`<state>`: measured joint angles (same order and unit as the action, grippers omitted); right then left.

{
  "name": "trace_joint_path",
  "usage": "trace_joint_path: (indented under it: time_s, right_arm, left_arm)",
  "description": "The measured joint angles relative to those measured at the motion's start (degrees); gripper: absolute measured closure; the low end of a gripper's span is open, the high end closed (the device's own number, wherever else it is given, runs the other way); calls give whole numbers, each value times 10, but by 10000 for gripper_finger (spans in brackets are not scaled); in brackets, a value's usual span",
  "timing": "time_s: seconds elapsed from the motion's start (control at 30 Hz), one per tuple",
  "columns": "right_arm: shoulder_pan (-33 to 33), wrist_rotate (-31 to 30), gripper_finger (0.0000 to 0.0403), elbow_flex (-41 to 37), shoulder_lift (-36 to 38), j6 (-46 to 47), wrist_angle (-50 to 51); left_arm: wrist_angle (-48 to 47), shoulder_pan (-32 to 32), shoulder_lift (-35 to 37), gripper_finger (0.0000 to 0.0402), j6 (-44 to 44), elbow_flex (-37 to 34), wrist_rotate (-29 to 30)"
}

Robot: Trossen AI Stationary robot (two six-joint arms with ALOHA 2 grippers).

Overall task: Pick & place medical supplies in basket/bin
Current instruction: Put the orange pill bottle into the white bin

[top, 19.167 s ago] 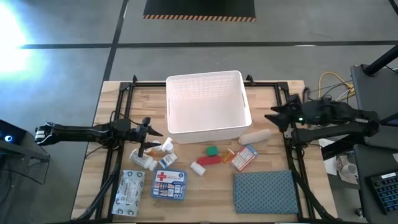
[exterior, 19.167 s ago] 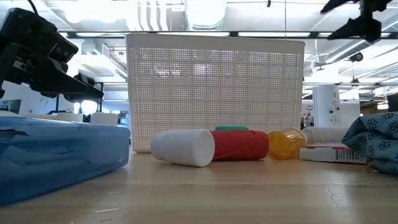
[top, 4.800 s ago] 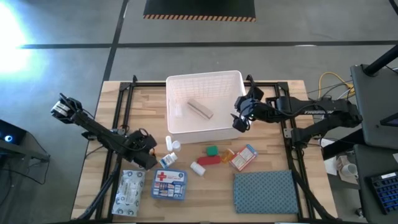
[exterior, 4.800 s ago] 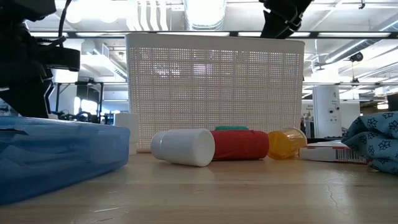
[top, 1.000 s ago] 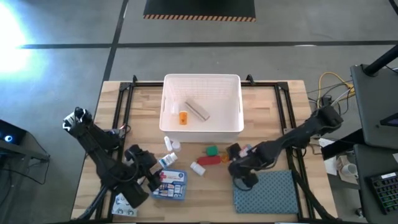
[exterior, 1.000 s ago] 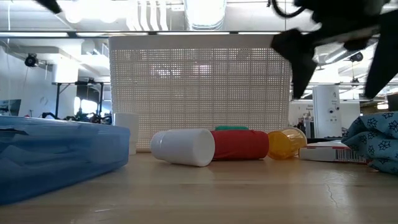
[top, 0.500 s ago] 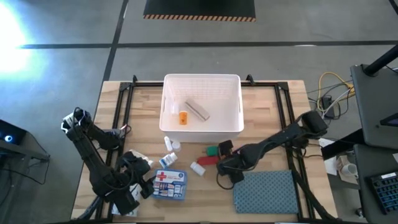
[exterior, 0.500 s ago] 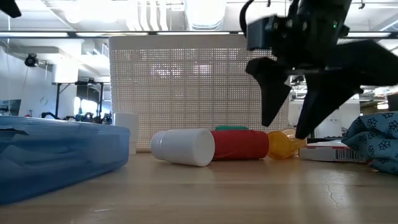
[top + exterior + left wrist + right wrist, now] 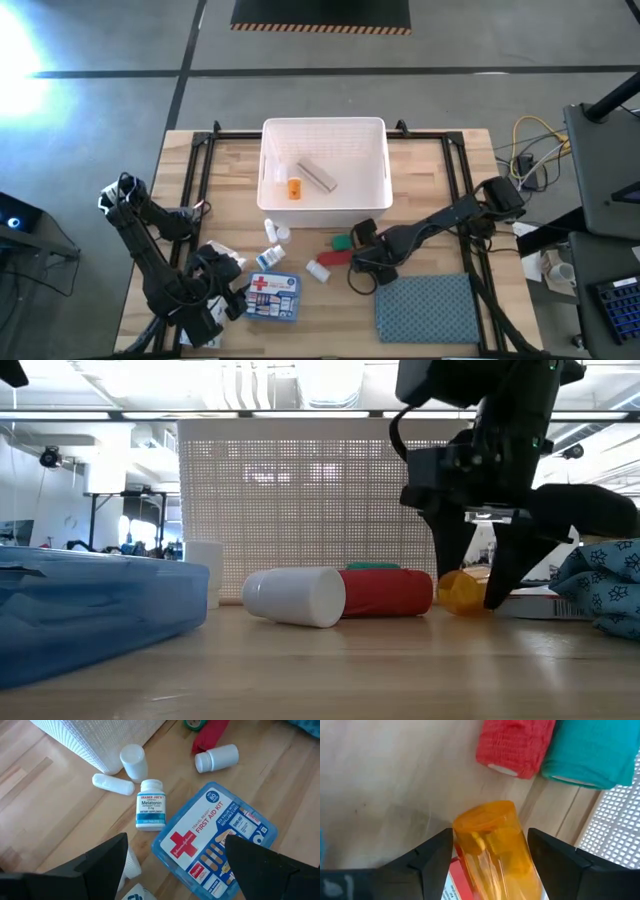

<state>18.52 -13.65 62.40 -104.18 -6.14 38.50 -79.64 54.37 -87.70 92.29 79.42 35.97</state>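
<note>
I have my right fingers (image 9: 490, 865) spread apart with the orange bottle (image 9: 492, 840) lying between them on the desk (image 9: 380, 775), ready to pinch. My left fingers (image 9: 175, 865) hang apart over the first-aid box (image 9: 210, 845). The basket (image 9: 325, 170) sits just past the bottle.

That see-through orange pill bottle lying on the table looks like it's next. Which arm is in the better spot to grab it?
The right. Its gripper is open with a finger on each side of the transparent orange pill bottle. The left gripper hovers open over the blue first-aid box, far from it.
</note>
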Motion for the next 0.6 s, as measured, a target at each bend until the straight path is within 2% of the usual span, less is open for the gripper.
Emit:
trace_joint_path:
  time_s: [0.2, 0.5, 0.6]
  right_arm:
    - [-1, 2, 168, -4, 0, -14, -3]
    - [0, 3, 250, -1, 5, 31, 2]
    - [3, 11, 260, 21, 17, 70, 20]
  left_arm:
    - [1, 0, 0, 92, 10, 0, 0]
    - [2, 0, 0, 92, 27, 0, 0]
    - [2, 0, 0, 92, 28, 0, 0]
